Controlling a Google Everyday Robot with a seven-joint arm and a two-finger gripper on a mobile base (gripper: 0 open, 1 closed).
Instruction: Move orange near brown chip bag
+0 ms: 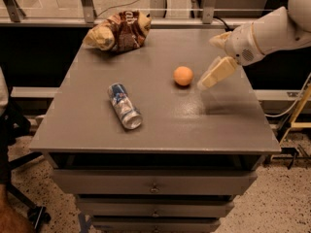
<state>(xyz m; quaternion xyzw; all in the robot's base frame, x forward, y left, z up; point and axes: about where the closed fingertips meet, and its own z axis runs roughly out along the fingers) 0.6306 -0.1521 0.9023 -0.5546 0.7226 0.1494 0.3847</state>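
Note:
The orange (pixel 183 75) lies on the grey table top (pixel 160 125), right of the middle. The brown chip bag (pixel 119 31), crumpled with pale yellow ends, lies at the far left corner of the table. My gripper (pixel 212 58) comes in from the right on a white arm and hovers just right of the orange, a little above the table. It is open: one cream finger (pixel 216 73) points down-left toward the orange, the other (pixel 221 38) sits higher. It holds nothing and does not touch the orange.
A blue-and-silver drink can (pixel 125 106) lies on its side left of the middle of the table. Drawers (pixel 154 182) run below the table's front edge. A railing and glass stand behind the table. A dark chair base (pixel 19 198) is at the lower left.

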